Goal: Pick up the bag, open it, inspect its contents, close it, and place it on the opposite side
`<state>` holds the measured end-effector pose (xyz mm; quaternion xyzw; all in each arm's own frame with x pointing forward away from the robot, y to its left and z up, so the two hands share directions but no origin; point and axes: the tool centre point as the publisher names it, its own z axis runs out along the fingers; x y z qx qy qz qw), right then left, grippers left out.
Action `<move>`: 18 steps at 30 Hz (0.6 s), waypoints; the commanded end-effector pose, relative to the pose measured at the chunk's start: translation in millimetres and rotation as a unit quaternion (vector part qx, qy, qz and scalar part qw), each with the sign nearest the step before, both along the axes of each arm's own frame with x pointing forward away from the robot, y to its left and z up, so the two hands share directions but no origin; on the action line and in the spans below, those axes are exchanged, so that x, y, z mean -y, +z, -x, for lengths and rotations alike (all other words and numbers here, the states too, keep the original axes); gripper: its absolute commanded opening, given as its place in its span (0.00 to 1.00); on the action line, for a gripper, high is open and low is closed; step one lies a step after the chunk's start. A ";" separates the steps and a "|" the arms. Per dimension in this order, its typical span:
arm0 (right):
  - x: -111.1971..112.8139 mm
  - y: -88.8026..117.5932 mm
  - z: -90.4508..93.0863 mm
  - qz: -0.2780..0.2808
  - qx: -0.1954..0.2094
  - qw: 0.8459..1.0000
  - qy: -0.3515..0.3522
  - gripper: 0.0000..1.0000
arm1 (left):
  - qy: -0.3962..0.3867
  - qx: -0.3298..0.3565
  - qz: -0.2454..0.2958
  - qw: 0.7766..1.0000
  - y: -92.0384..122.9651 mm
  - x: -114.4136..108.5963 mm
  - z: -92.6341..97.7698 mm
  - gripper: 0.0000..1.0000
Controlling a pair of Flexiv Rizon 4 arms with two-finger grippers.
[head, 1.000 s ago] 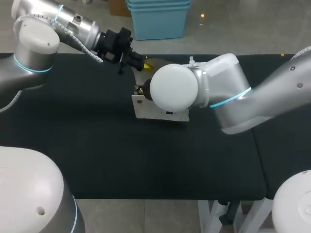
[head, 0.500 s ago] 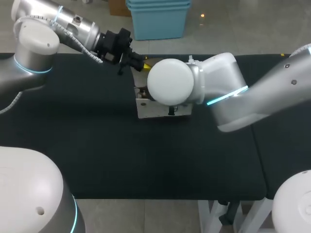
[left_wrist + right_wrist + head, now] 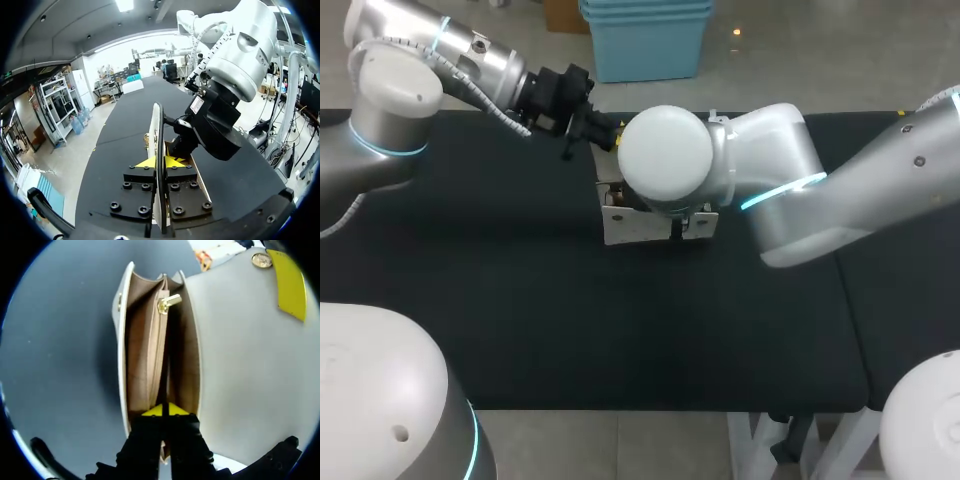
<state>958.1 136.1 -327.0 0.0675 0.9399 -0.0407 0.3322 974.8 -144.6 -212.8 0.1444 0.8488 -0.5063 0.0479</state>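
Right wrist view shows the right gripper [image 3: 162, 411] closed on nothing, its tips reaching into the open white leather bag [image 3: 150, 350] with tan lining; a gold zipper pull [image 3: 167, 302] lies ahead; the left gripper [image 3: 160, 162] clamps the bag's raised flap [image 3: 154, 130]; the bag stands mid-way across the black cloth-covered table [image 3: 520, 300].

Overhead, the right arm [image 3: 665, 160] covers most of the bag [image 3: 638, 228] and its claw [image 3: 163, 410].

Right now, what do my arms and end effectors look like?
The left arm and right arm are silver-grey with rounded white joint caps and cyan rings; a white corrugated cable runs along the left wrist. The left end effector and right end effector are black with yellow tips.
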 end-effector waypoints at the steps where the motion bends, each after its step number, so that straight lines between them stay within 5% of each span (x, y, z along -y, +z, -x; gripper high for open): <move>1: 8.8 -10.0 5.7 -0.004 0.000 1.000 -0.002 1.00 | 0.001 0.004 0.003 1.000 4.0 -8.2 2.8 0.00; 18: 12.0 -21.8 13.2 -0.009 -0.017 1.000 -0.009 1.00 | -0.003 0.002 0.005 1.000 0.8 -8.6 2.4 0.00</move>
